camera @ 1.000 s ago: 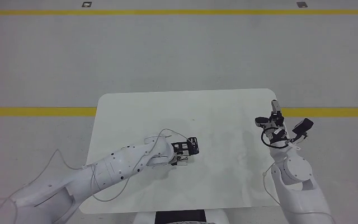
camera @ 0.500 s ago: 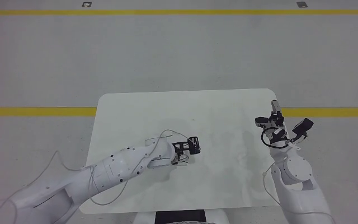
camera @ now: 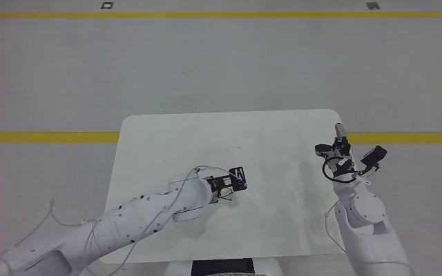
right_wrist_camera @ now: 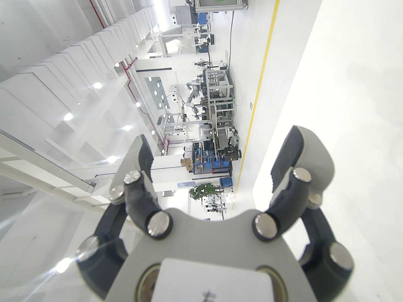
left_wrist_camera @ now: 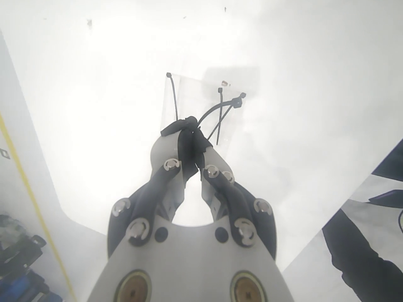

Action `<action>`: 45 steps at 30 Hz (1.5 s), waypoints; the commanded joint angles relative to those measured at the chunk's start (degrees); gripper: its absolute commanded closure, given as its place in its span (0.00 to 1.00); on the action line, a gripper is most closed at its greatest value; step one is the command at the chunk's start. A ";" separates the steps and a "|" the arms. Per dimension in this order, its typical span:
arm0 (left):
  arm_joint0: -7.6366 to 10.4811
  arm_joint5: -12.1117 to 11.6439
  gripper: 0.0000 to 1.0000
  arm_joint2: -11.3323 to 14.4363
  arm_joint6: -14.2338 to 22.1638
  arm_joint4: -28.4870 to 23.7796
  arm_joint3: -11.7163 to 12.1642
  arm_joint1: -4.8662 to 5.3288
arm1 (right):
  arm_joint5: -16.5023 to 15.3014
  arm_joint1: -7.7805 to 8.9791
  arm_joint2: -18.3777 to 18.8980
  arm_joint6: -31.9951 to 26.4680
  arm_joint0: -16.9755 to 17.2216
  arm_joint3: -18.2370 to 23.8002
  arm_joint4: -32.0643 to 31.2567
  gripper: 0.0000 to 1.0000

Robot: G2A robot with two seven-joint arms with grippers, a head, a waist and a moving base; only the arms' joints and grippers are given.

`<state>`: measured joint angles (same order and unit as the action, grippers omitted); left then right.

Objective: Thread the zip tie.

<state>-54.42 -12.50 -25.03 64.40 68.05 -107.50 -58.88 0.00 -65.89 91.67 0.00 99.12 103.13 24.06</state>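
A small clear plastic bag (left_wrist_camera: pixel 201 98) holds several black zip ties (left_wrist_camera: pixel 220 109). My left gripper (left_wrist_camera: pixel 189 128) is shut on one black zip tie. The gripper's shadow falls on the white table (left_wrist_camera: pixel 283 48) beyond the bag, which lies on the surface. From above, the left gripper (camera: pixel 230 182) and bag (camera: pixel 238 177) are near the table's middle. My right gripper (right_wrist_camera: pixel 220 146) is open and empty at the table's right edge (camera: pixel 337 136), far from the bag.
The white table (camera: pixel 276 138) has rounded corners and bare surface all around the bag. A yellow floor line (camera: pixel 62 137) runs behind the table. The right gripper faces out past the table edge (right_wrist_camera: pixel 362 64) into the workshop room.
The left arm's elbow and forearm have swung toward the table's near side. The gripper has shut on one zip tie and risen. The right arm has not moved.
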 commanded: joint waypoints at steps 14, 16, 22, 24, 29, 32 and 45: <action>-3.26 -0.04 1.00 -3.67 -0.87 0.34 -2.91 2.09 | 0.00 0.00 0.00 0.00 0.00 0.00 0.00 0.00; -4.25 1.79 1.00 -4.90 -5.12 -1.22 -1.16 2.17 | 0.00 0.00 0.00 0.00 0.00 0.00 0.00 0.00; -8.78 -1.82 1.00 -12.24 -17.73 -8.34 2.24 4.50 | 0.00 0.00 0.00 0.00 0.00 0.00 0.00 0.00; -10.73 -4.97 1.00 -14.76 -21.17 -9.54 2.63 5.59 | 0.00 0.00 0.00 0.00 0.00 0.00 0.00 0.00; -14.04 -6.98 1.00 -16.89 -28.44 -11.00 1.55 7.93 | 0.00 0.00 0.00 0.00 0.00 0.00 0.00 0.00; -14.37 -6.98 1.00 -16.76 -32.76 -11.78 1.42 9.49 | 0.00 0.00 0.00 0.00 0.00 0.00 0.00 0.00; -14.42 -6.98 1.00 -16.75 -34.92 -11.65 1.04 10.53 | 0.16 0.01 -0.07 -0.39 -0.06 0.01 -0.35 0.00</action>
<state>-68.84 -19.48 -41.79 29.48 56.40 -106.46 -48.35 0.01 -65.89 91.67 -0.01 99.12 103.13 24.05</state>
